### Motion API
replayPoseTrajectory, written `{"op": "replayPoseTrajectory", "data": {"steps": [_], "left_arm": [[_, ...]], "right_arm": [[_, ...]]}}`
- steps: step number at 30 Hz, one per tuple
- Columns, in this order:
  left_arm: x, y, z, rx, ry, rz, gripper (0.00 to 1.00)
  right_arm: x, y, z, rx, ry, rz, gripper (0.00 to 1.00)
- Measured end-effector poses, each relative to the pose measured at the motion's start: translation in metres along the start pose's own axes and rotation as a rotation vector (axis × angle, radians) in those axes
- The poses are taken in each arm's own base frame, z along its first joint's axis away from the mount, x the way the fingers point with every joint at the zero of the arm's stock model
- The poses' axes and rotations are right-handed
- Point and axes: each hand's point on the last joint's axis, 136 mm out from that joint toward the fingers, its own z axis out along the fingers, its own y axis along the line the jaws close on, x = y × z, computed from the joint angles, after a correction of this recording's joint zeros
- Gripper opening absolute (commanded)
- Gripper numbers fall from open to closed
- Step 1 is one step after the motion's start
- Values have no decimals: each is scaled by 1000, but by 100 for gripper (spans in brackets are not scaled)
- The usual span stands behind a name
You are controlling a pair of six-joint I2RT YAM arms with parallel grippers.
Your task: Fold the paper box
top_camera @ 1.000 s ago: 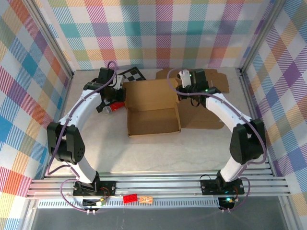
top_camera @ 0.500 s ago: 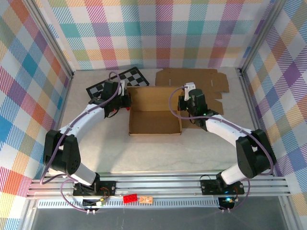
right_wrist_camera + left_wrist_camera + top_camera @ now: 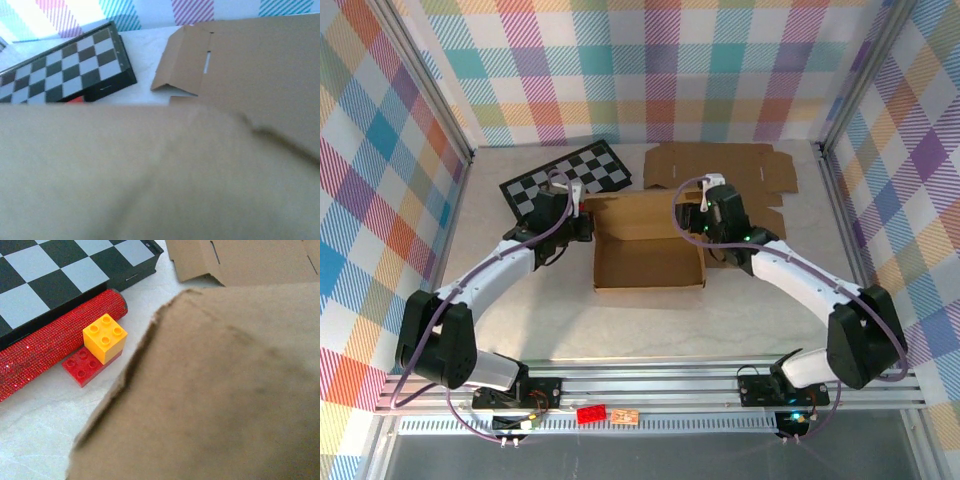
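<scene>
The brown paper box [image 3: 648, 262] stands open-topped in the middle of the table, its back panel raised. My left gripper [image 3: 584, 226] is at the box's left wall, and its cardboard [image 3: 225, 390] hides the jaws in the left wrist view; it is shut on that wall. My right gripper [image 3: 704, 228] is at the box's right wall. Blurred cardboard [image 3: 150, 175] covers its jaws in the right wrist view, so I cannot tell how they stand.
A flat unfolded cardboard sheet [image 3: 720, 165] lies behind the box at the back right. A chessboard [image 3: 570, 172] lies at the back left. Beside it are a red glitter cylinder [image 3: 55, 347] and a yellow brick [image 3: 105, 337] on a red brick [image 3: 82, 367].
The box is still open, its walls standing as before, and has shifted toward the near edge. Both arms moved nearer with it, uncovering the chessboard.
</scene>
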Motion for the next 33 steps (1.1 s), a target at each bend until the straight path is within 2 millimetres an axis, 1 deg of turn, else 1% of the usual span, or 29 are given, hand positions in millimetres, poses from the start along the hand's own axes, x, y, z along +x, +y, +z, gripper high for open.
{"op": "replayPoseTrajectory", "data": {"steps": [1,2,4,6,7,9,13,15,18,21,24,27,29,31,33], "left_arm": [[1,-1,0,1,0,4,0],[1,-1,0,0,-2,7,0],[0,-3,-1,2,-4,15,0],[0,-5,-1,5,-6,24,0],[0,-6,-2,6,-7,30,0],[0,-6,-2,6,-8,39,0],[0,-6,-2,3,-9,46,0],[0,-6,-2,3,-9,47,0],[-1,-6,-2,0,-10,52,0],[-1,-8,-2,-2,-12,62,0],[-1,-8,-3,-1,-12,70,0],[-1,-8,-2,-1,-11,72,0],[-1,-9,-2,-3,-12,73,0],[-1,-9,-2,-5,-13,73,0],[-1,-9,-2,-4,-13,73,0]], "right_arm": [[-3,4,-6,-12,11,17,75],[-6,7,-12,-25,20,36,76],[-7,12,-27,-49,47,79,83],[-8,16,-41,-67,78,126,85],[-8,18,-48,-73,96,148,88],[-10,20,-58,-73,125,180,91],[-16,18,-72,-65,176,243,91],[-18,15,-76,-48,205,271,91],[-19,3,-77,-2,240,317,91],[-18,-13,-81,47,255,374,88],[-36,-29,-89,84,221,443,87],[-70,-34,-101,92,157,510,85],[-90,-35,-103,86,137,572,82],[-93,-39,-96,91,168,640,80],[-83,-47,-82,113,238,703,77]]}}
